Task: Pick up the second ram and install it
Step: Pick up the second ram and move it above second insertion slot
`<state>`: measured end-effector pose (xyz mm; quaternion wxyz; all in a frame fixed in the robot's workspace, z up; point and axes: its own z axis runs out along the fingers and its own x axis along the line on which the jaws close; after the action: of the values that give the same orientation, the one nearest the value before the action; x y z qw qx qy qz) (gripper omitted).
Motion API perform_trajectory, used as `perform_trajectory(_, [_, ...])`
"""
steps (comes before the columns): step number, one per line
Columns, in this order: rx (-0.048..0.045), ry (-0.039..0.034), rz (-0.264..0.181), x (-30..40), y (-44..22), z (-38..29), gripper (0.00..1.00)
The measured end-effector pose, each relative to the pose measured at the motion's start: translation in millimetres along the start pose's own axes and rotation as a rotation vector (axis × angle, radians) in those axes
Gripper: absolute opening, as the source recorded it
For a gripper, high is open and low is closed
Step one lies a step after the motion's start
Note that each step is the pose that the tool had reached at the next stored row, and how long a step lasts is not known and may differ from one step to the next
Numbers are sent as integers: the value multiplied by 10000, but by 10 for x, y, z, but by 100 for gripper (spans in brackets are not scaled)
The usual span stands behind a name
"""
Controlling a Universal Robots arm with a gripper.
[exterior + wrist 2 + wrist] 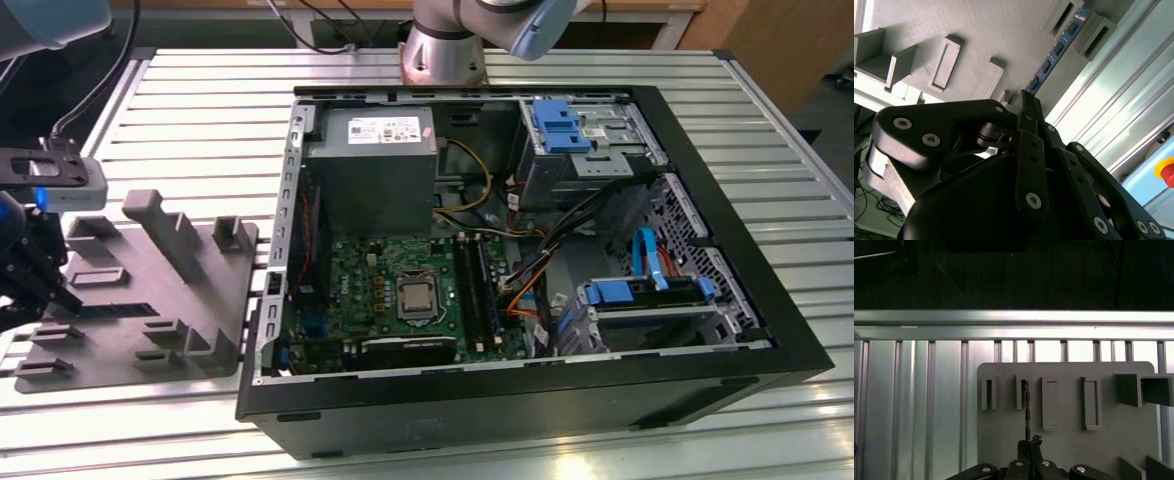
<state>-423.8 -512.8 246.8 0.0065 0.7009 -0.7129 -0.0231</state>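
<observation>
The second ram [1056, 50] is a thin stick with small chips. It is held on edge in the air above the gray fixture [979, 30]. In the first wrist view the ram [1026, 410] shows edge-on, running from above a slot in the fixture [1104, 450] to my gripper [1029, 444]. The black fingers of the gripper [1026, 100] are shut on the stick's near end. In the exterior view my gripper [60, 295] hangs over the fixture [160, 290] at the far left of the table.
An open computer case [747, 300] lies to the exterior view's right of the fixture, with its motherboard and black memory sockets [477, 285] exposed. The power supply [371, 165] sits at the back. The arm's base [447, 45] stands behind the case on the slatted metal table [200, 90].
</observation>
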Motion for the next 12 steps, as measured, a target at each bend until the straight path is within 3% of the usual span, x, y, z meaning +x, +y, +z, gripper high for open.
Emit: perform_trajectory(12, [9,0,-1,0,11,-29,12])
